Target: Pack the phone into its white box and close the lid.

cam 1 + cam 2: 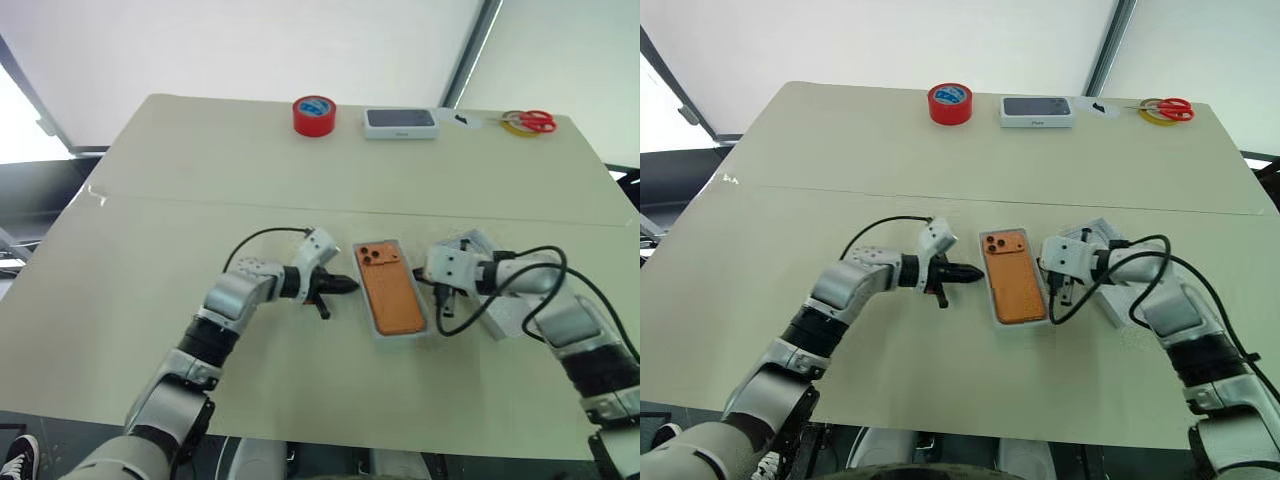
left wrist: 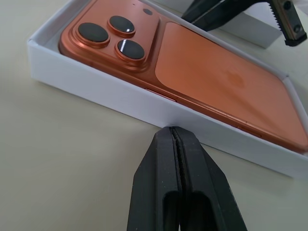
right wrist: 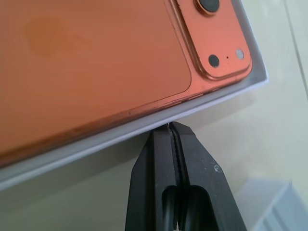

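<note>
We see the phone [image 1: 391, 293] lying camera side up inside the white box [image 2: 91, 89], which sits mid-table [image 1: 150, 320] between our two arms. Our left gripper [image 1: 343, 285] has its jaws clenched on nothing, its tip right at the box's long wall in the left wrist view. Our right gripper [image 3: 172, 131] is likewise pinched shut and empty, its tip at the opposite long wall. The lid [image 1: 1112, 300] lies just behind our right wrist, partly hidden by the arm and its cable.

We judge the box light and thin-walled, so it should slide easily on the smooth table if nudged from one side only; pressing from both walls together should keep it steady. The lid looks like a stiff, light shell, best taken by its long walls, and its close fit probably calls for a square, level descent.

There is open table toward us and to our left. A roll of red tape [image 1: 314, 115], a small white box with a dark top [image 1: 400, 122] and scissors [image 1: 530, 121] lie along the far edge, well apart from our work.
</note>
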`<state>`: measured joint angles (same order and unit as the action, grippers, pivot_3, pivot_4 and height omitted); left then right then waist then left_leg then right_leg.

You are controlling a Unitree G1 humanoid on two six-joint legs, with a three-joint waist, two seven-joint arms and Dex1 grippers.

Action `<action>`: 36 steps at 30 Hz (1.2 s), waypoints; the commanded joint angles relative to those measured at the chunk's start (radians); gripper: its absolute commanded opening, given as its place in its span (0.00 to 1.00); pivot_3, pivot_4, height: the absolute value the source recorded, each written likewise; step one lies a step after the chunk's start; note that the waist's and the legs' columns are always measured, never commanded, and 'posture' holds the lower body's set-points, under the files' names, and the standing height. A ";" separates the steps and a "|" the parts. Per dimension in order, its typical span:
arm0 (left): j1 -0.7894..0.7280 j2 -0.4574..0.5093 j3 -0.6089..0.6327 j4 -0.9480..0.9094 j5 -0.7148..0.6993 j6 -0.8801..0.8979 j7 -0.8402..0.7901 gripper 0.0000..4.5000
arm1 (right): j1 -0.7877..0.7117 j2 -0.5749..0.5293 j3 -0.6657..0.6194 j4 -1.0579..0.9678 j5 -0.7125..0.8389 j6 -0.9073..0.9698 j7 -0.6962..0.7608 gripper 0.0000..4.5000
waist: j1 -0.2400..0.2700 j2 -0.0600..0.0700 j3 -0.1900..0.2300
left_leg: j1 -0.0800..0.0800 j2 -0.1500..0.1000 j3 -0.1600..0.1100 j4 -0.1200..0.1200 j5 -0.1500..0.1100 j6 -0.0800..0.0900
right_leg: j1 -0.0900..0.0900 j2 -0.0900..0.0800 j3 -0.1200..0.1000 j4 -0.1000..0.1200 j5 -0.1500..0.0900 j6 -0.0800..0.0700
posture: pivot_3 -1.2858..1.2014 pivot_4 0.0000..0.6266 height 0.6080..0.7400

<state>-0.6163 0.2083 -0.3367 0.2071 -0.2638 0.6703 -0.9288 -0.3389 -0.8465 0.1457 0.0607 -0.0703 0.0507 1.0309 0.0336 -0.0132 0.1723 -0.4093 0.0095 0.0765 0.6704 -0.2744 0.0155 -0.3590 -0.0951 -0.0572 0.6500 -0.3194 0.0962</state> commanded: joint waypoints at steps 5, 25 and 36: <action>-0.017 -0.071 -0.020 0.003 0.001 -0.032 -0.007 0.01 | 0.107 -0.060 -0.060 -0.114 0.054 0.067 0.035 0.01 | 0.002 0.000 0.000 | 0.000 0.001 0.000 0.000 0.000 0.000 | 0.000 0.001 0.000 0.000 0.000 0.000 | 0.52 0.24 0.92; -0.007 0.005 0.085 0.022 0.007 -0.130 0.023 0.01 | -0.093 0.011 -0.002 0.162 -0.127 -0.091 -0.168 0.01 | -0.025 0.001 0.000 | 0.000 0.001 0.000 -0.001 0.000 0.000 | -0.001 0.001 0.000 0.000 0.000 0.000 | 0.52 0.24 0.92; 0.034 0.104 0.226 -0.091 -0.074 -0.177 -0.014 0.42 | -0.049 -0.014 -0.102 0.078 0.050 0.095 -0.035 0.31 | -0.024 0.001 0.000 | 0.000 0.001 0.000 -0.001 0.000 0.000 | 0.000 0.001 0.000 0.000 0.000 0.000 | 0.52 0.24 0.92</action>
<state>-0.5847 0.3076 -0.1306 0.1736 -0.3164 0.5273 -0.9216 -0.3917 -0.8474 0.0760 0.1863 -0.0538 0.1210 0.9867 0.0098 -0.0126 0.1724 -0.4092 0.0108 0.0767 0.6697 -0.2741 0.0152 -0.3595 -0.0937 -0.0574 0.6499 -0.3194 0.0962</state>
